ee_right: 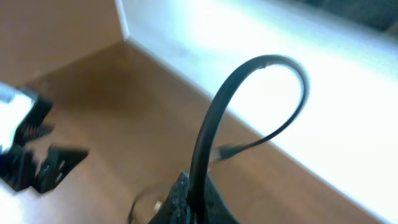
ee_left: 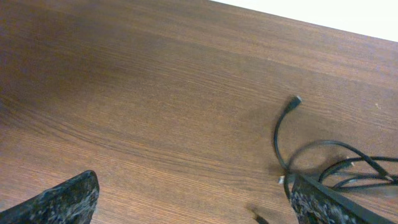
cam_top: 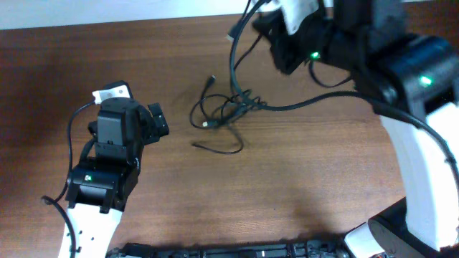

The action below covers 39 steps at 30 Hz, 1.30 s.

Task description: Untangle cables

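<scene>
The cables [cam_top: 228,113] lie as a loose black tangle in the middle of the wooden table, with a plug end [cam_top: 211,80] pointing away. One strand rises from the tangle toward my right gripper [cam_top: 267,20] at the back. In the right wrist view that gripper [ee_right: 196,200] is shut on the black cable [ee_right: 208,124], which arcs up and over to a small plug [ee_right: 227,151]. My left gripper [cam_top: 155,119] stands open to the left of the tangle. Its fingers [ee_left: 68,200] frame bare wood, and the cables [ee_left: 323,158] lie beside the right finger.
A thicker black wire [cam_top: 315,100] from the right arm loops through the air above the table, in front of the tangle. A single loose cable end [cam_top: 215,149] curves in front of the bundle. The table's back edge meets a white wall [ee_right: 298,37]. The left arm [ee_right: 31,162] shows at left.
</scene>
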Tool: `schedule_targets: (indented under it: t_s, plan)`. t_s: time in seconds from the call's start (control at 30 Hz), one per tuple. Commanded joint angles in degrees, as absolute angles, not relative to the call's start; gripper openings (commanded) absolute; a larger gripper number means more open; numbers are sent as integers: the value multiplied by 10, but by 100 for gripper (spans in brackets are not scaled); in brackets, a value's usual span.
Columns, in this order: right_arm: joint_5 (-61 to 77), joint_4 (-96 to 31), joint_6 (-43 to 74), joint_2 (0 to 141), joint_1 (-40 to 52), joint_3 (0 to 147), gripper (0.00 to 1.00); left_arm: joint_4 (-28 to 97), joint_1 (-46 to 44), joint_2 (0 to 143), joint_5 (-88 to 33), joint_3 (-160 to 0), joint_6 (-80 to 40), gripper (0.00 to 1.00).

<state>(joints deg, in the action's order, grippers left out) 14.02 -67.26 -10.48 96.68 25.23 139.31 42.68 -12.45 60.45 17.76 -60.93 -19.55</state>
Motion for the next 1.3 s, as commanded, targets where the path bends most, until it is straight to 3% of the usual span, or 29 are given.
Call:
schedule_targets:
  t_s: [0.0, 0.13, 0.67, 0.77, 1.07, 1.2, 1.27]
  plan:
    - [80, -640, -107, 967, 255, 1447, 4, 426, -122, 599, 175, -612, -201, 99]
    - [63, -565, -107, 967, 255, 1475, 4, 426, -122, 599, 175, -612, -201, 99]
    - [4, 61, -107, 963, 255, 1490, 4, 426, -122, 599, 175, -612, -201, 99]
    - [-40, 106, -137, 957, 254, 1490, 4, 426, -122, 599, 175, -612, -201, 99]
    - [-333, 77, -555, 964, 219, 1489, 4, 426, -122, 599, 175, -612, -201, 99]
    - [-427, 65, -580, 975, 106, 1487, 4, 426, -122, 599, 175, -612, -201, 99]
    - [-481, 21, -535, 984, 16, 1487, 4, 426, -122, 599, 175, -612, -201, 99]
